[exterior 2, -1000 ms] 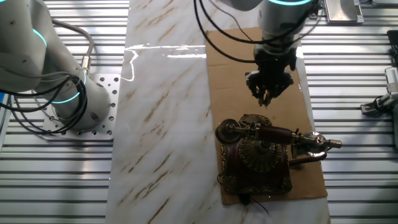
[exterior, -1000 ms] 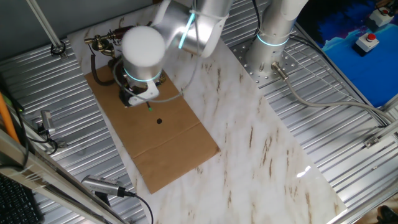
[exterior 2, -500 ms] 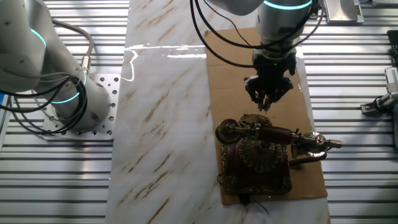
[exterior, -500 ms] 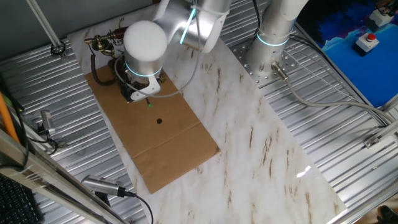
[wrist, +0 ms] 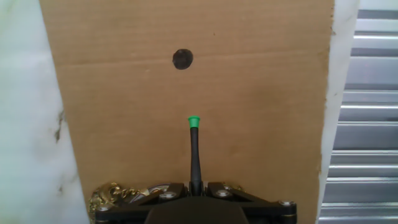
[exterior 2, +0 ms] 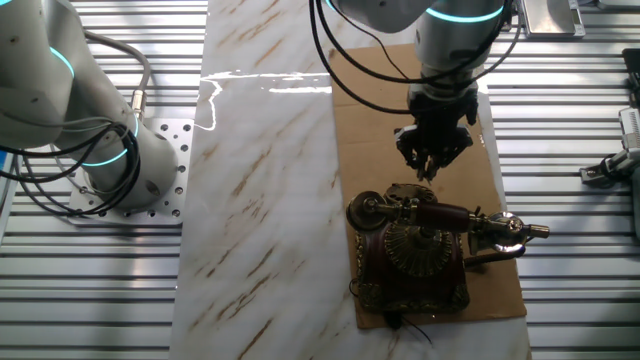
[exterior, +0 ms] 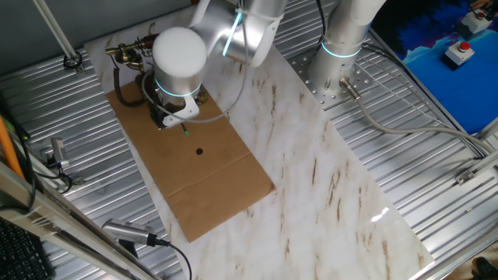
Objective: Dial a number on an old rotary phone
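The hand (exterior 2: 432, 172), clamped on a thin black green-tipped stick (wrist: 194, 152), hovers just beside the ornate red-brown, gold-trimmed rotary phone (exterior 2: 418, 250) on brown cardboard (wrist: 249, 93).

Red-brown, gold-trimmed phone (exterior 2: 415, 250); green-tipped black stick (wrist: 195, 152).

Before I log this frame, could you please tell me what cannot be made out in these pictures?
- Old rotary phone: its dial numbers are too small in the other fixed view; in one fixed view the arm hides most of it.
- Gripper: shut on the stick, but the hand view cuts the fingers at the bottom edge.
- Stick: its base is cut off there too.
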